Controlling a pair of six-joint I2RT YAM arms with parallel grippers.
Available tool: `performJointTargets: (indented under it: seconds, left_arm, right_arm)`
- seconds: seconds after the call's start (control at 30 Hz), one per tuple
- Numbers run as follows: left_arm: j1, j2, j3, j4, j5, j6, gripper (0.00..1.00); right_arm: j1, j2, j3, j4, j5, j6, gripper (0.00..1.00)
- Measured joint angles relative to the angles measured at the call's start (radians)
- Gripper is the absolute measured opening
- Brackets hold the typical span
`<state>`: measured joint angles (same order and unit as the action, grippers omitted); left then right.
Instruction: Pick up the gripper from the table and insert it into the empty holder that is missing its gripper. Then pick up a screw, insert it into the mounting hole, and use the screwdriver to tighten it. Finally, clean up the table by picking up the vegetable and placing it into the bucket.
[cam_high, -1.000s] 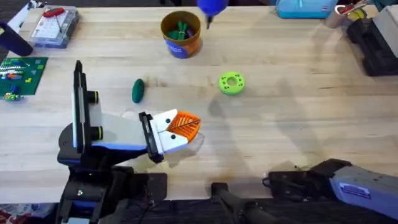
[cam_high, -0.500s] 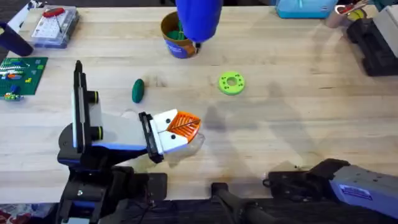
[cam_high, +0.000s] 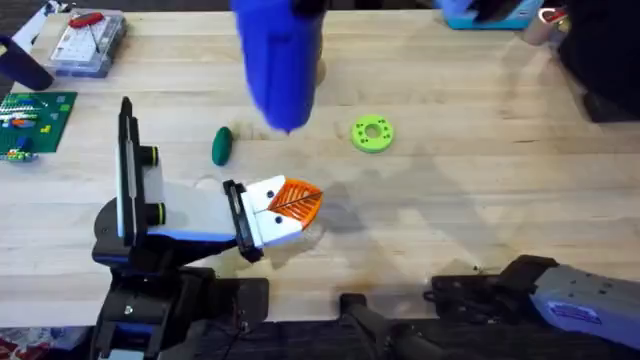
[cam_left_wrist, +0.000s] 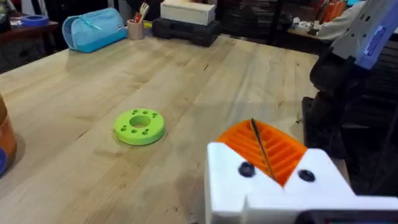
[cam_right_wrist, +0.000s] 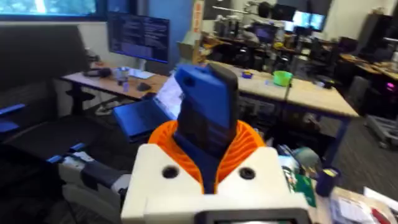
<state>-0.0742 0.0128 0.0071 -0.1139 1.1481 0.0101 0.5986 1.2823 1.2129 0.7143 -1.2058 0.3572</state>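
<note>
My right gripper (cam_right_wrist: 208, 158) is shut on the blue screwdriver (cam_right_wrist: 205, 106), whose body stands up between the orange pads. From overhead the screwdriver (cam_high: 277, 60) looms large and blurred over the table's far middle, covering the bucket. An orange edge of the bucket (cam_left_wrist: 4, 134) shows in the left wrist view. The dark green vegetable (cam_high: 221, 146) lies on the wood, a short way beyond my left gripper (cam_high: 300, 203). That gripper (cam_left_wrist: 264, 149) rests low near the front with its orange pads pressed together. The once loose gripper is in its holder on my left arm, with the screw in its mounting hole.
A lime-green ring with holes (cam_high: 372, 133) lies right of the vegetable. A clear parts box (cam_high: 88, 40) and a green circuit board (cam_high: 35, 120) sit at the far left. A blue pouch (cam_left_wrist: 93, 28) and a black case (cam_left_wrist: 186, 28) line the far right edge.
The blue screwdriver has swung left and toward the front, growing much larger in the overhead view and now covering the bucket. The left arm has not moved.
</note>
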Motion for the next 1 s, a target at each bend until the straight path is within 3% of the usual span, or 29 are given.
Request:
performJointTargets:
  seconds: [0.43, 1.0]
  left_arm:
    - [0.0, 0.0, 0.0, 0.0, 0.0, 0.0, 0.014]
    - [0.0, 0.0, 0.0, 0.0, 0.0, 0.0, 0.014]
  right_arm:
    - [0.07, 0.0, -0.117, 0.023, 0.029, -0.019, 0.051]
    - [0.092, 0.0, -0.264, 0.147, 0.076, -0.105, 0.052]
